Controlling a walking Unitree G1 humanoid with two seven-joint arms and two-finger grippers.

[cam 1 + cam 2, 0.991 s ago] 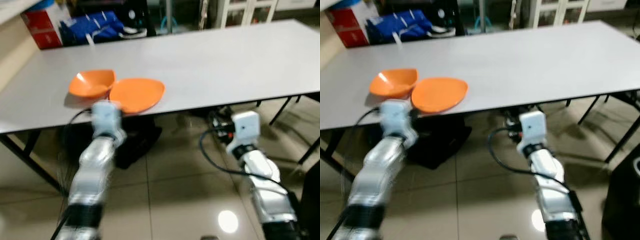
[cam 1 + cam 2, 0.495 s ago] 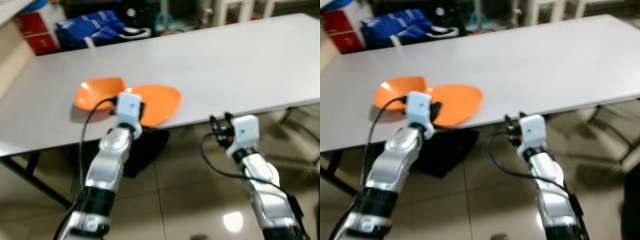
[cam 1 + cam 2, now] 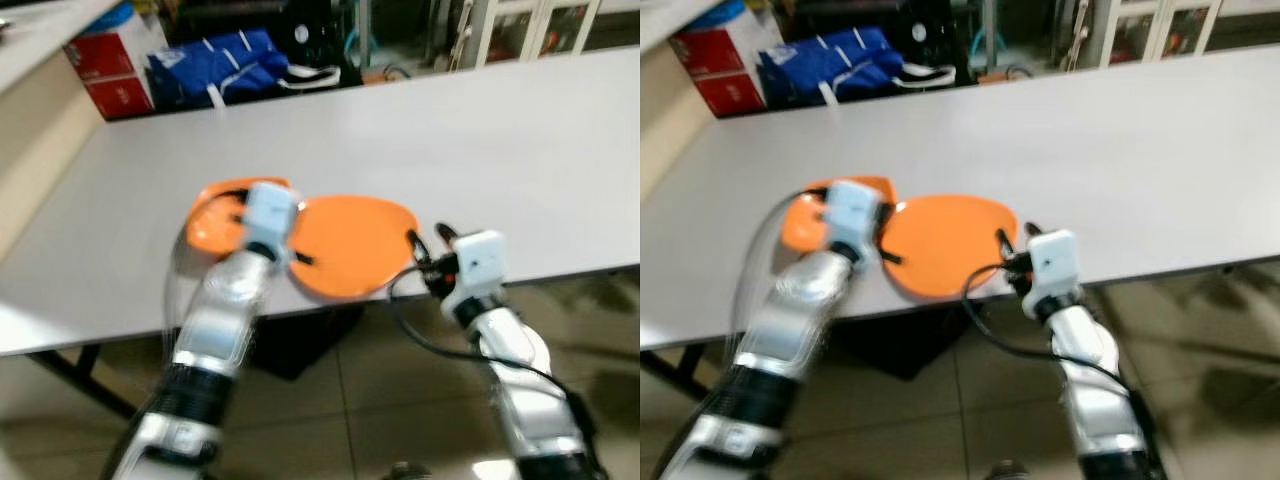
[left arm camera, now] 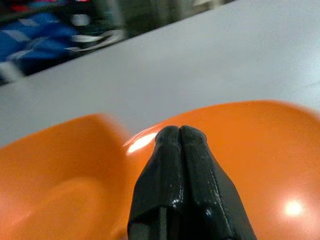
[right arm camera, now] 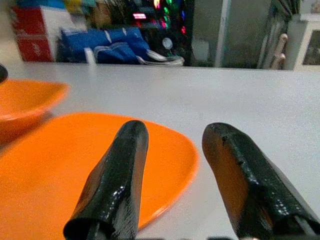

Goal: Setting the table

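We see the orange plate beside the orange bowl near the table edge. Left gripper closed above them; right gripper open at the plate's rim.

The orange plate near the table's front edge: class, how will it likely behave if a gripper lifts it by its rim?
The orange plate looks thin and shallow, probably stiff plastic, so likely light and not fragile. Its glossy surface shows highlights, so the right gripper fingers may slip. Held by one rim edge, it would probably tilt. It lies against the orange bowl, which might get nudged.
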